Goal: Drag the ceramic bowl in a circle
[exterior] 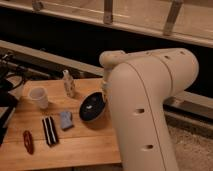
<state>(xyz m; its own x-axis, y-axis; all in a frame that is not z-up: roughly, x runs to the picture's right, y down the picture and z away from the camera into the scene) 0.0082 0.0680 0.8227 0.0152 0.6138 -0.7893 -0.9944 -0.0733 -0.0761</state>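
Note:
The ceramic bowl [91,108], dark, glossy and shallow, rests on the wooden table [85,145] near its right side. It looks tipped up, with its inside facing the camera. My gripper [104,94] reaches down from the big white arm [150,100] to the bowl's upper right rim. It is mostly hidden behind the arm. I cannot tell whether it touches the rim.
A small white cup [39,97] stands at the left. A small pale bottle [68,83] stands behind the bowl. A blue-grey block [66,120], a black striped item [48,131] and a red item [28,141] lie in front. Dark equipment [7,95] sits at the left edge.

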